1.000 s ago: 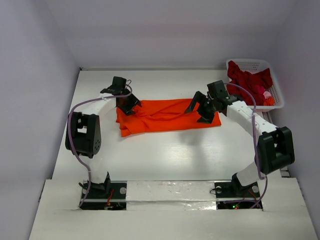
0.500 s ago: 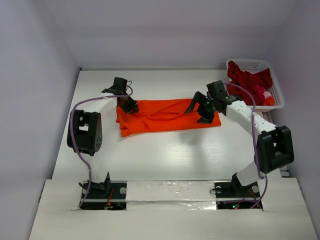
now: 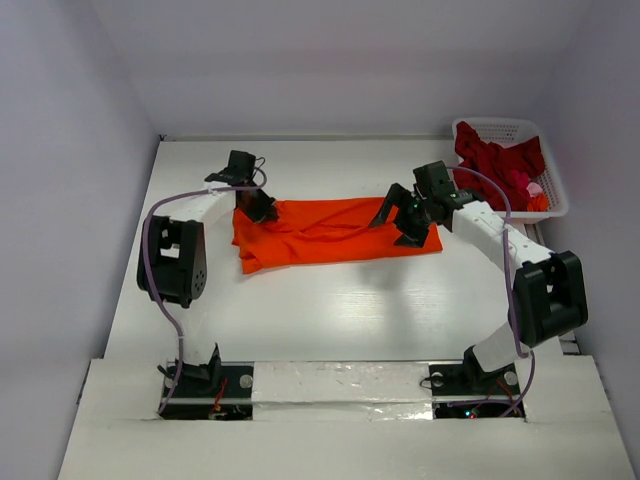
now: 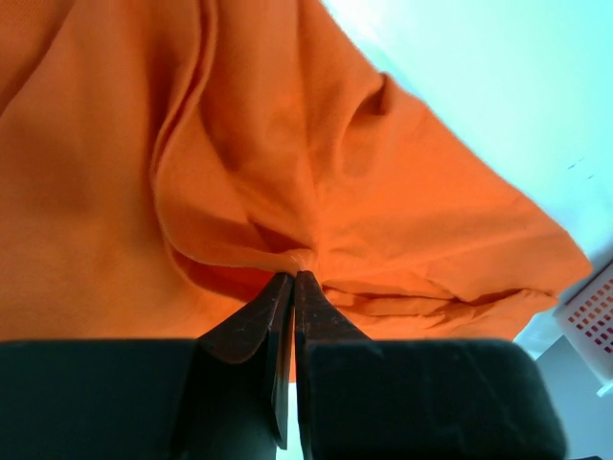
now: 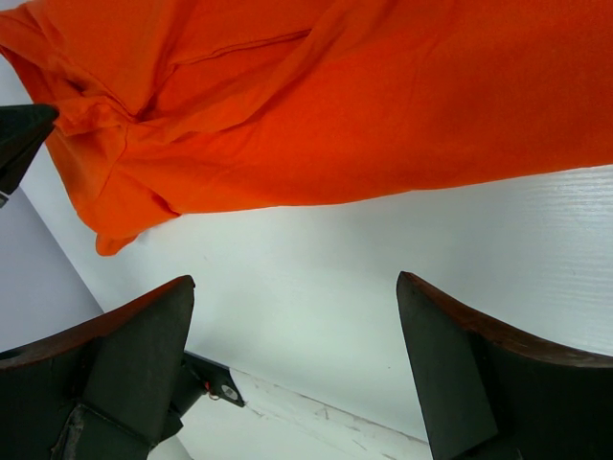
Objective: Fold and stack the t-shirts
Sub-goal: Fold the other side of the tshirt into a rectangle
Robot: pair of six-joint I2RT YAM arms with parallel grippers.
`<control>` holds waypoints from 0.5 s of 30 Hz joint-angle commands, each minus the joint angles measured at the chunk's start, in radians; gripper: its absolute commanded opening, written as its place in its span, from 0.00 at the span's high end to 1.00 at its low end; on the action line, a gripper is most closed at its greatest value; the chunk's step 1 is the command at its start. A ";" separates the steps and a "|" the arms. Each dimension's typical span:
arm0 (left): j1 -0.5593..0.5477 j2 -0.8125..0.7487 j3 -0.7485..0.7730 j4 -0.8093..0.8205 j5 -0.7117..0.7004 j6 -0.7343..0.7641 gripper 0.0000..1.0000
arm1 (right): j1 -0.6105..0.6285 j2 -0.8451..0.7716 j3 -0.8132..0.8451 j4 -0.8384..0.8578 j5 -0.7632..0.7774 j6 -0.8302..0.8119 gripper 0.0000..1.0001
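The left claw [image 4: 293,277] is clamped on the orange t-shirt [image 4: 316,163] for folding; the right claw [image 5: 292,286], apart, likely must grip cloth ahead.

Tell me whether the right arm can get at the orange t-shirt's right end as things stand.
Probably yes. The right gripper hangs open just over that end of the orange t-shirt, with nothing lying between them. The left gripper is shut on the opposite end, out of the way.

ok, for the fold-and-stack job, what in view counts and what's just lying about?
Job: orange t-shirt, pinched in the left jaws; dark red t-shirts, heaped far right.
Lying about: white lattice basket holding them; pink item in it, unclear what.
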 commanded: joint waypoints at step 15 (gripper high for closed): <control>-0.020 0.099 0.227 -0.067 0.010 0.021 1.00 | 0.007 0.002 0.013 0.031 -0.002 0.006 0.09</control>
